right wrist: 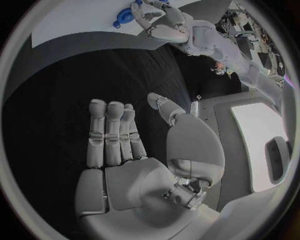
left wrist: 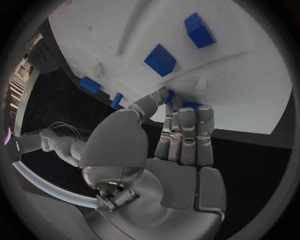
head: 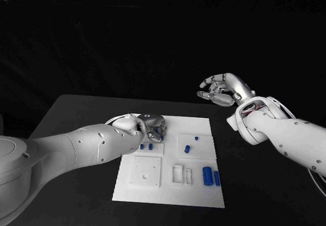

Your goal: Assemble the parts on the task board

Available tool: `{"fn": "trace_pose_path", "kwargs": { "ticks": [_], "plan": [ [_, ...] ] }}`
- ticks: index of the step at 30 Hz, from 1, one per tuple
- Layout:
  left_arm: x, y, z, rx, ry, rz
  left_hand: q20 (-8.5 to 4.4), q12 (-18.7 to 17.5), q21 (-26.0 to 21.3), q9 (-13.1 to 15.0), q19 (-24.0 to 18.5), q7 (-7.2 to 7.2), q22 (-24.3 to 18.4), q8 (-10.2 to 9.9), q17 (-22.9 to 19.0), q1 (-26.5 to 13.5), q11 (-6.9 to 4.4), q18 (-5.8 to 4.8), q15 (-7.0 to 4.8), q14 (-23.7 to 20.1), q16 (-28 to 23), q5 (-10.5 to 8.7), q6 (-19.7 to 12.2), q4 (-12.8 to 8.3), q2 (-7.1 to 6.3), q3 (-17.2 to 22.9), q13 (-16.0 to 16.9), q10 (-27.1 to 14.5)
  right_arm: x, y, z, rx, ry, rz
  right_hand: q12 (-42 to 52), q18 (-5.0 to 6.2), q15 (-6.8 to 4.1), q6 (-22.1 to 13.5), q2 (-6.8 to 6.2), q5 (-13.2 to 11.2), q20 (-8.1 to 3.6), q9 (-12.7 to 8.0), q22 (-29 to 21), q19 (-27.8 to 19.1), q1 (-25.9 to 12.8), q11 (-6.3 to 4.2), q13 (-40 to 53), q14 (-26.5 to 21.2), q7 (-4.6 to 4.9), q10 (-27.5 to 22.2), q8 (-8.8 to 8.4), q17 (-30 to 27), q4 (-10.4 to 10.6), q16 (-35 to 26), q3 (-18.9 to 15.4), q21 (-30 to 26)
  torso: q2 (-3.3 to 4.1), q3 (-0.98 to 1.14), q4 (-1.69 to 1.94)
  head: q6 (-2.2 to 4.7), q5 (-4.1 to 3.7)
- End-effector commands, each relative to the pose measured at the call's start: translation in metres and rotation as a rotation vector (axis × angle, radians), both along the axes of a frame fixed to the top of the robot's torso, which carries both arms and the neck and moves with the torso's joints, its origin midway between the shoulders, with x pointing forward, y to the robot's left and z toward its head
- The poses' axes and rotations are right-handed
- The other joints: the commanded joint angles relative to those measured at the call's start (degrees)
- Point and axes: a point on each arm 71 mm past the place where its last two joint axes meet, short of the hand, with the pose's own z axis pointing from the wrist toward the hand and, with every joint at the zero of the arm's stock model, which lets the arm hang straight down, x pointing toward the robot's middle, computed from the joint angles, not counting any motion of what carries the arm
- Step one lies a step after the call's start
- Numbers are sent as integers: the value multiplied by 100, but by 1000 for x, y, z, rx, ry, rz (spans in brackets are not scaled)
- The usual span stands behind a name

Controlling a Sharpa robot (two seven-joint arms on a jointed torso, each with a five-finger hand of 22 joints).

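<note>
- We see the white task board [head: 194,196] lying flat in the middle of the black table [head: 81,112].
- Our left hand [head: 148,125] is down at the board's far left corner, fingers curled together with their tips on or just over the board's edge.
- In the left wrist view the fingertips [left wrist: 187,112] close around a small blue part [left wrist: 190,105] at the board's rim; the thumb meets them from the side. We judge the part to be pinched, though most of it is hidden behind the fingers.
- Two blue blocks [left wrist: 161,60] sit on the board just on the near side of that hand, apart from each other.
- Near the board's right side, two upright blue cylinders [head: 207,176] stand side by side, and smaller blue pieces [head: 187,147] sit in the raised square nearer the far edge.
- Our right hand [head: 223,90] is raised well clear of the board, beyond its far right corner, fingers apart and holding nothing.
- In the right wrist view that hand's fingers [right wrist: 109,135] lie straight and close alongside one another, the thumb spread off to the side, above bare table.
</note>
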Motion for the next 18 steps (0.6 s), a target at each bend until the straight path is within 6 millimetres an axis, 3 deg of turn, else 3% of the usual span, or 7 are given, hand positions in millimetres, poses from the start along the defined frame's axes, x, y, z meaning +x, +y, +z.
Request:
{"fn": "trace_pose_path", "kwargs": {
  "ticks": [1,11,18],
  "plan": [
    [-2,-1,-7,17,44,-5,-31,-12,21,-12,21,-16,108,30,-13,-3,-4,441,-11,64,24,-18,72,22,73,25,10,74,-1,2,1,0,-7,10,-20,367,9,20,18,31,36,6,-6,7,59,-10,-8,18,26,-30,-5,5,-23,-35,-7,-37,3,2,2,-4,-6],
    [-3,1,-11,26,58,4,-55,-55,42,-30,50,-38,102,40,-29,38,-26,441,-30,135,21,7,146,-6,181,68,7,150,-1,2,1,0,-7,10,-15,367,7,28,21,31,37,9,-5,10,61,-13,-14,22,23,-29,0,9,-24,-38,-8,-40,-3,2,-1,-27,-19],
    [-3,2,-11,19,43,9,-114,-34,126,-17,156,-112,108,126,-28,108,-116,453,-117,286,65,62,380,-76,345,119,40,416,-1,2,1,0,-7,10,-8,367,4,43,22,32,37,14,-3,13,64,-17,-21,25,18,-28,8,13,-25,-42,-10,-44,-4,0,7,-23,-20]
  ]
}}
